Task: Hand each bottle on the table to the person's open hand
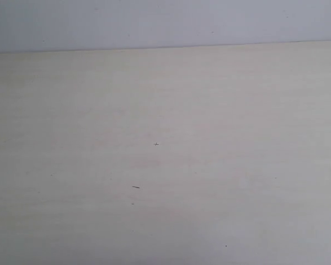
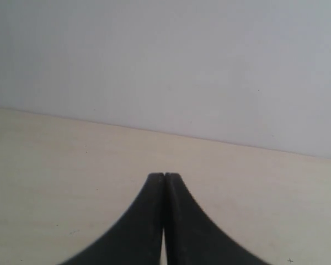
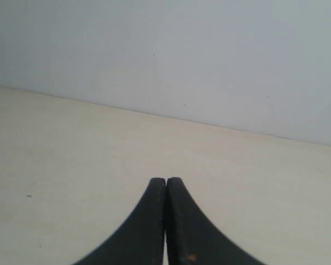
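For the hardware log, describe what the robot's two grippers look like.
The left gripper and right gripper look alike: matte black jaws, broad at the base, narrowing in a curve to blunt rounded tips. The right one bears a small orange-brown speck near its base. No cables or labels show, and the exterior view catches neither arm.
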